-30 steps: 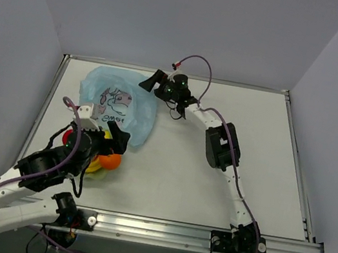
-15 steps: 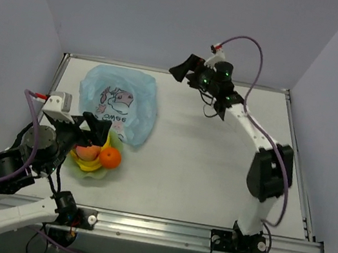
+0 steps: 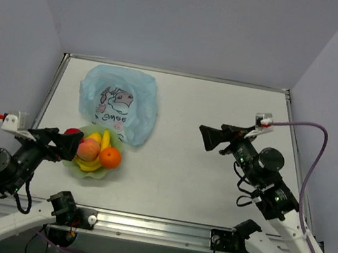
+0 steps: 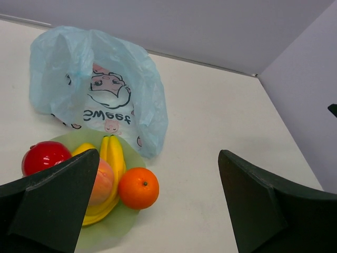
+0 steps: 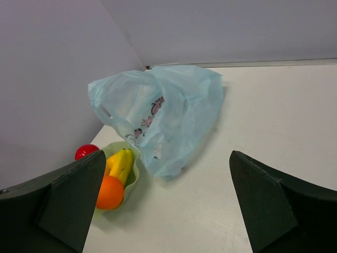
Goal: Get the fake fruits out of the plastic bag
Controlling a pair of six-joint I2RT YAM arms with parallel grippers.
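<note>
The light-blue plastic bag (image 3: 118,100) lies crumpled at the far left; it also shows in the left wrist view (image 4: 100,87) and the right wrist view (image 5: 168,108). The banana bunch (image 3: 99,142), peach (image 3: 88,149) and orange (image 3: 110,157) sit in a pale green bowl (image 3: 92,172). The small red fruit (image 3: 73,131) is at the bowl's far-left rim. My left gripper (image 3: 65,141) is open and empty, raised at the bowl's near left. My right gripper (image 3: 209,137) is open and empty, raised over the table right of the bag.
The bowl (image 4: 105,232) touches the bag's near edge. Grey walls close the table's back and sides. A metal rail (image 3: 157,229) runs along the near edge by the arm bases.
Both arms have drawn back toward their own sides. The left gripper rose off the bowl. The right gripper left the bag's far edge and swung to the right middle.
</note>
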